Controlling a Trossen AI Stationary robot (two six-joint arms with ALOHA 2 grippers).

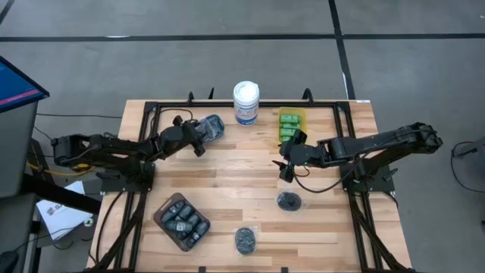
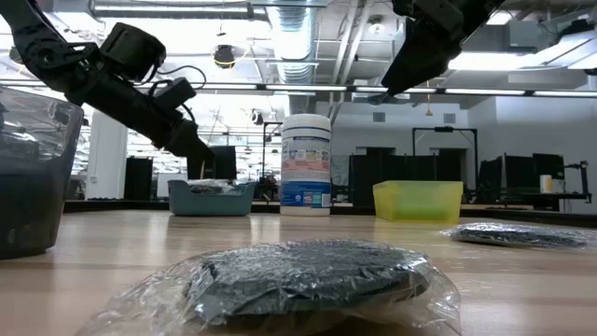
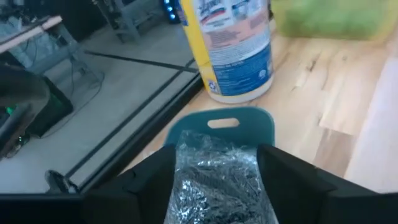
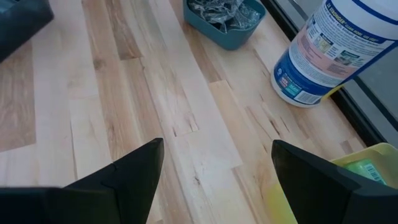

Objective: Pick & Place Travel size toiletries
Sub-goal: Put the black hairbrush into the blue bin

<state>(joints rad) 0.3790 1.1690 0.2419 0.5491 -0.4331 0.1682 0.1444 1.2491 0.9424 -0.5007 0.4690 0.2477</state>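
Crinkled clear plastic fills the space between the left gripper's point(image 3: 217, 186) dark fingers: a wrapped piece point(image 3: 217, 171) sits right over the teal tray point(image 1: 212, 125) at the back of the wooden table point(image 1: 227, 182), close to the tall white canister point(image 1: 245, 101). The jaws look parted, with the wrap lying between them rather than squeezed, so my guess is the piece is being let go into the tray, though I cannot tell whether it already rests on the pieces inside. That arm reaches in from the left because the teal tray lies on its side. The right gripper point(image 1: 286, 168) hangs wide and empty above bare wood near the middle, just in front of the yellow bin point(image 1: 291, 125) holding the green bottles point(image 1: 288, 121); it seems poised for one of the two wrapped dark rounds still on the table, one point(image 1: 288, 201) just below it and one point(image 1: 245, 240) nearer the front edge. Dark little bottles point(image 1: 182, 221) are gathered in a brown tray point(image 1: 162, 218) at front left, so the sorting looks mostly done.
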